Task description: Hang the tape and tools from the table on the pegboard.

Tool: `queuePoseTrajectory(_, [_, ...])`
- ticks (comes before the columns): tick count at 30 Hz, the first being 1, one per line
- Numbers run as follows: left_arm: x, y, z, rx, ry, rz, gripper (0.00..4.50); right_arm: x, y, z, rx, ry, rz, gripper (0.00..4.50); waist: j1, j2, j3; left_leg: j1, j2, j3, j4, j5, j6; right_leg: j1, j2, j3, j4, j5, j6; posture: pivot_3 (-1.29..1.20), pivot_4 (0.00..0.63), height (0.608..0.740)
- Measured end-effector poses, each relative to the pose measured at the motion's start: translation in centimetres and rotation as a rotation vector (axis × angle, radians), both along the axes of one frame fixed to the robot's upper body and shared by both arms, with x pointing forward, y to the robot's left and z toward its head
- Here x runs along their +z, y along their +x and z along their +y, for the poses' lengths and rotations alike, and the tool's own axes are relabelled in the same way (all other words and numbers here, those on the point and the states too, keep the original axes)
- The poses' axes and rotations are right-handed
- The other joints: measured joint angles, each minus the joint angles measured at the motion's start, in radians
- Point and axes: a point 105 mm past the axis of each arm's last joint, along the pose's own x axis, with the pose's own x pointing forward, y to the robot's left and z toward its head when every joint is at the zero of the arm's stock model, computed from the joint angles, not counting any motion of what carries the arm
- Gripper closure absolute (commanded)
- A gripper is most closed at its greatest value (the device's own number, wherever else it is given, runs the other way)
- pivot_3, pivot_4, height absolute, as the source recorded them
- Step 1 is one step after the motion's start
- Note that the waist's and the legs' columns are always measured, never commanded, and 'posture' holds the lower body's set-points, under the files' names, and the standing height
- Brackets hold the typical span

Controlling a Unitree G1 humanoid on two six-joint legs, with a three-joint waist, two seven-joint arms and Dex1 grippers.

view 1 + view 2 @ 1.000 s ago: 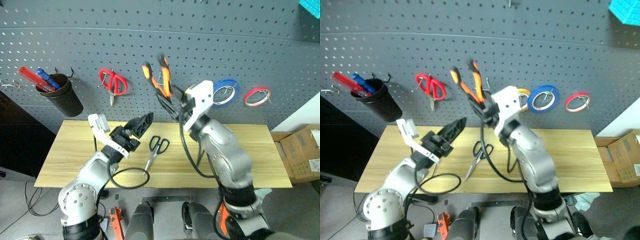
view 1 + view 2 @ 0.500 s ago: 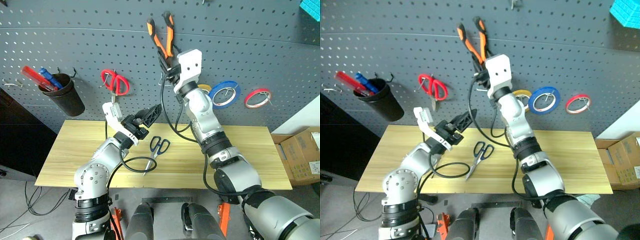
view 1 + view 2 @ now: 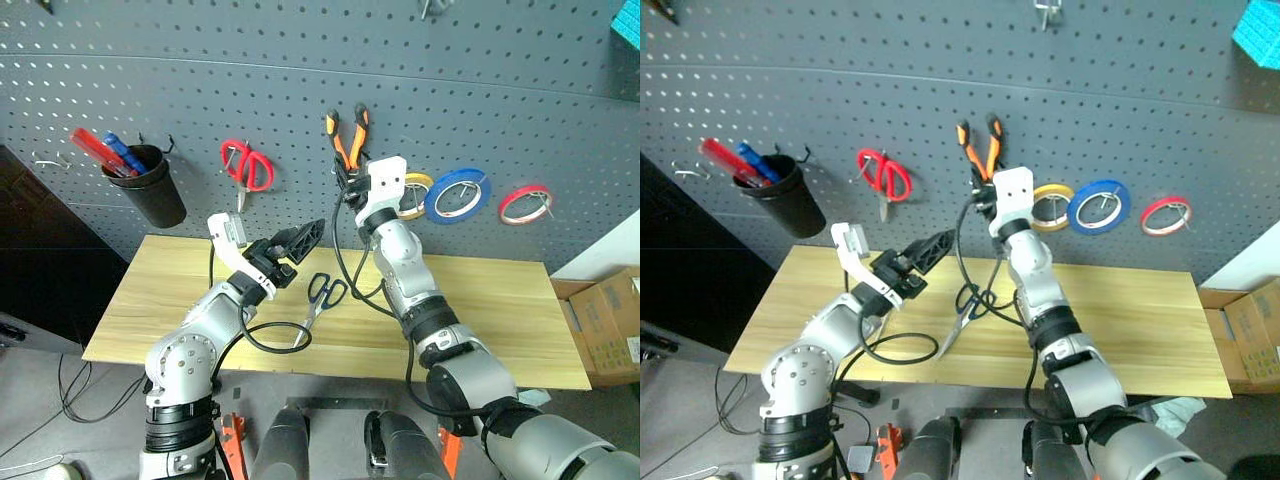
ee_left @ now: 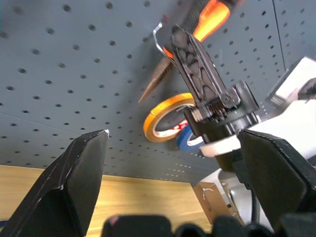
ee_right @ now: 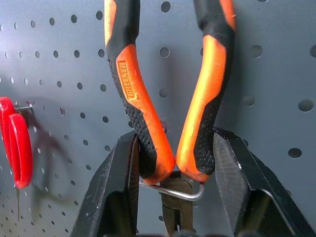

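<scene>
item: orange-handled pliers [image 5: 168, 113], at the pegboard [image 3: 200, 90], handles up, straddling 1 hook [image 5: 173, 190]. we held them pinched in the right claw [image 5: 173, 197]; left claw [image 4: 173, 197] spread, empty. risk: we judged release before seating could drop them onto the counter [image 3: 480, 310].

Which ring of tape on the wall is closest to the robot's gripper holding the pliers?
The yellow tape ring. It hangs right beside the right gripper; the blue tape and the red ring hang farther along the pegboard.
</scene>
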Motion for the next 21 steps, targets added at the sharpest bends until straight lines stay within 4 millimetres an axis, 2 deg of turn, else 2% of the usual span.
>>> queuePoseTrajectory(2, [0.0, 0.1, 0.1, 0.006, 0.016, -0.001, 0.00, -1.6, -0.2, 0.0, 0.012, -0.058, 0.042, 1.56, 0.000, 0.000, -0.003, 0.007, 0.000, 0.000, -0.001, -0.001, 0.000, 0.009, 0.000, 0.000, -0.003, -0.001, 0.000, 0.22, 0.155, 0.740])
queuePoseTrajectory(3, [-0.1, 0.2, 0.1, 0.013, 0.032, -0.002, 0.00, -3.3, -0.3, -0.3, 0.008, -0.088, 0.094, 1.28, -0.001, 0.001, -0.003, 0.010, 0.000, 0.001, -0.001, -0.001, 0.000, 0.011, 0.000, 0.000, -0.003, -0.003, -0.001, 0.21, 0.155, 0.740])
queuePoseTrajectory(4, [-0.3, 0.4, 0.3, 0.026, 0.075, -0.001, 0.00, -5.8, -0.5, -0.8, 0.000, -0.119, 0.176, 0.95, -0.002, 0.002, -0.002, 0.011, 0.000, 0.001, -0.001, -0.001, 0.000, 0.012, 0.000, 0.001, -0.002, -0.005, 0.000, 0.21, 0.155, 0.740])
queuePoseTrajectory(5, [-0.6, 0.7, 0.5, 0.042, 0.115, 0.004, 0.00, -7.3, -0.8, -0.9, 0.001, -0.140, 0.225, 0.57, -0.005, 0.004, 0.000, 0.011, 0.000, 0.001, -0.001, -0.001, 0.000, 0.011, 0.000, 0.001, -0.001, -0.007, 0.000, 0.21, 0.155, 0.740])
queuePoseTrajectory(6, [-1.0, 1.1, 0.6, 0.055, 0.168, 0.009, 0.00, -8.0, -0.9, -1.2, -0.001, -0.150, 0.251, 0.31, -0.007, 0.006, 0.001, 0.012, 0.000, 0.002, -0.001, -0.001, 0.000, 0.011, 0.000, 0.002, 0.001, -0.007, 0.000, 0.20, 0.157, 0.740])
queuePoseTrajectory(7, [-1.5, 1.3, 1.0, 0.073, 0.225, 0.018, 0.00, -8.0, -0.9, -1.4, -0.003, -0.158, 0.259, 0.02, -0.008, 0.006, 0.001, 0.013, 0.000, 0.002, 0.000, 0.000, 0.001, 0.011, 0.001, 0.002, 0.002, -0.007, -0.001, 0.20, 0.159, 0.740])
queuePoseTrajectory(10, [-3.8, 2.1, 2.2, 0.119, 0.487, 0.046, 0.00, -5.1, -1.4, -2.6, 0.016, -0.160, 0.176, 0.02, -0.021, 0.007, 0.001, 0.015, 0.002, 0.001, -0.001, 0.000, 0.001, 0.012, 0.003, 0.002, 0.003, -0.008, -0.003, 0.18, 0.167, 0.740])
queuePoseTrajectory(12, [-5.2, 2.4, 3.0, 0.134, 0.609, 0.069, 0.00, -4.3, -2.8, -3.5, 0.039, -0.162, 0.156, 0.02, -0.025, 0.007, 0.001, 0.015, 0.002, 0.000, -0.002, 0.000, 0.001, 0.012, 0.003, 0.001, 0.002, -0.008, -0.003, 0.17, 0.172, 0.740])
queuePoseTrajectory(16, [-8.2, 1.7, 3.7, 0.108, 0.757, 0.125, 0.00, -6.5, -6.0, -4.9, 0.104, -0.213, 0.255, 0.02, -0.030, 0.008, 0.002, 0.013, 0.001, 0.002, -0.004, -0.001, 0.000, 0.010, 0.001, 0.002, 0.001, -0.008, 0.001, 0.15, 0.183, 0.740])
queuePoseTrajectory(20, [-11.1, 0.5, 3.2, 0.049, 0.821, 0.198, 0.00, -6.1, -9.4, -5.3, 0.200, -0.264, 0.289, 0.02, -0.033, 0.010, 0.003, 0.013, 0.002, 0.002, -0.004, -0.002, 0.000, 0.010, 0.001, 0.002, 0.001, -0.009, 0.002, 0.13, 0.202, 0.740])
queuePoseTrajectory(21, [-11.8, 0.1, 3.1, 0.033, 0.826, 0.221, 0.00, -6.0, -10.5, -5.0, 0.249, -0.289, 0.290, 0.02, -0.035, 0.011, 0.004, 0.014, 0.002, 0.002, -0.004, -0.002, 0.001, 0.010, 0.001, 0.002, 0.001, -0.012, -0.003, 0.12, 0.206, 0.740])
